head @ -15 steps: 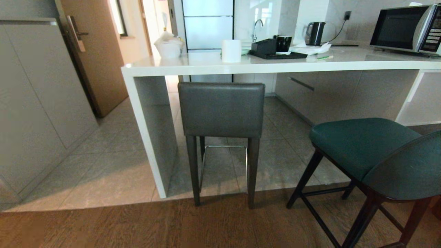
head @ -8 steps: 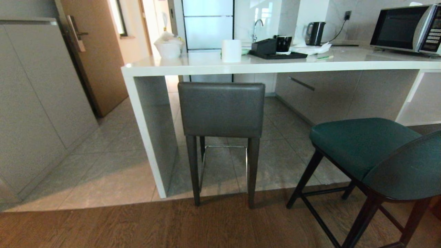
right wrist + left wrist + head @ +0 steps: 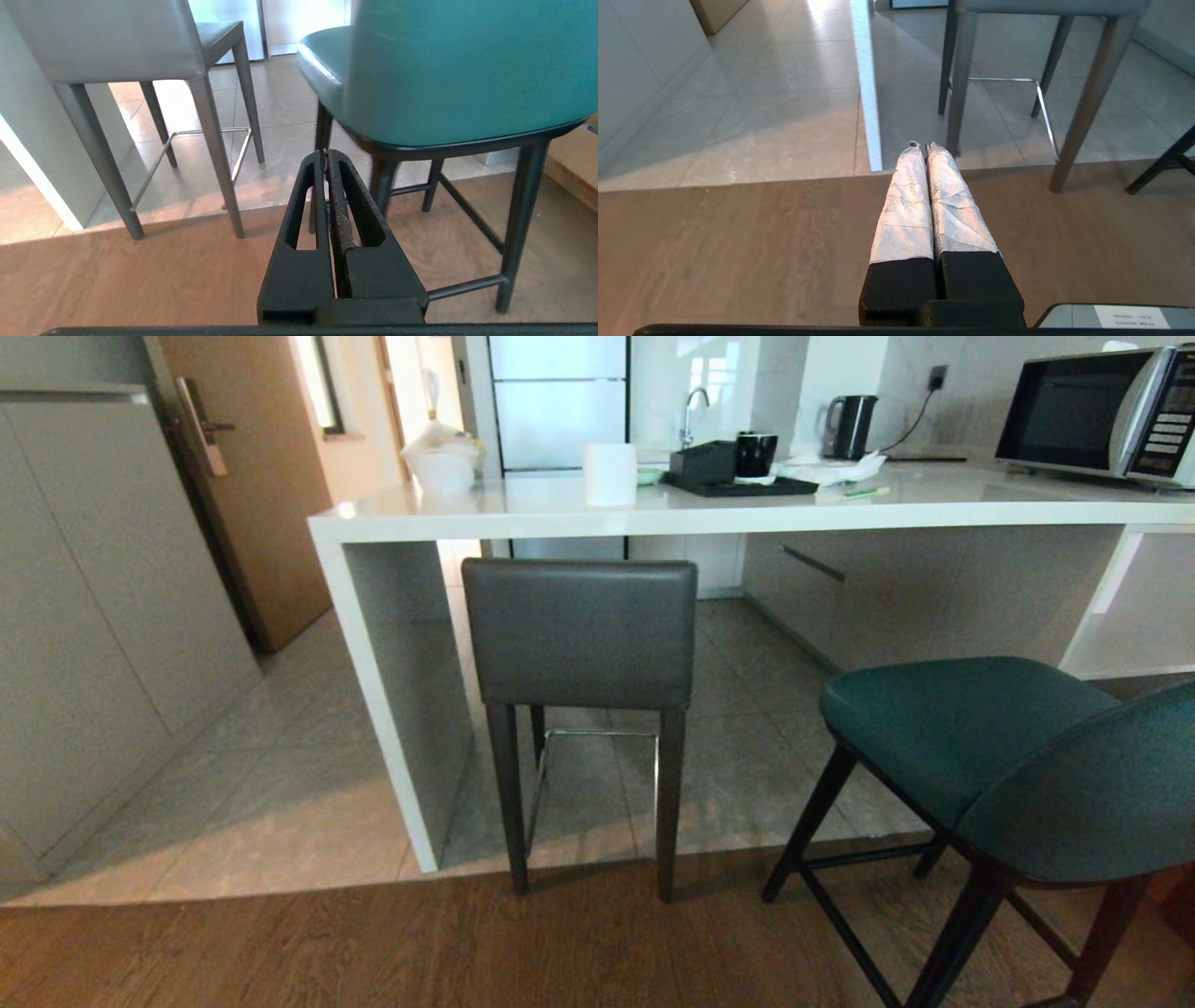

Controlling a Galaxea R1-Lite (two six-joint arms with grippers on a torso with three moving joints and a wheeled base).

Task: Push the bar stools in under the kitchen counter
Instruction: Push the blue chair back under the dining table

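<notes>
Between the earlier head views and this one the whole scene slid a little to the left, counter and both stools alike, which I read as the camera turning or the base creeping, not the furniture moving. At this moment the kitchen counter (image 3: 709,509) ran across the far side, its white panel leg (image 3: 373,700) at the left end. I saw the grey stool (image 3: 579,635) just right of that leg, its back roughly flush with the counter's near edge and its near legs at the seam between tile floor (image 3: 280,803) and wood floor (image 3: 373,952), so I judged it largely tucked in already. I saw the teal stool (image 3: 980,756) at the near right, well clear of the counter on the wood, turned at an angle; I judged it the one yet to be pushed. My left gripper (image 3: 923,148) hung low over the wood floor with its wrapped fingers (image 3: 906,205) pressed together on nothing, near the grey stool's legs. My right gripper (image 3: 325,153) was likewise clenched and empty, low behind the teal stool; closed fingers would suit a blunt push. Neither arm appeared in the head view. The teal stool's back and far-right legs were cut off by that frame, and the grey stool's seat was hidden behind its back.
</notes>
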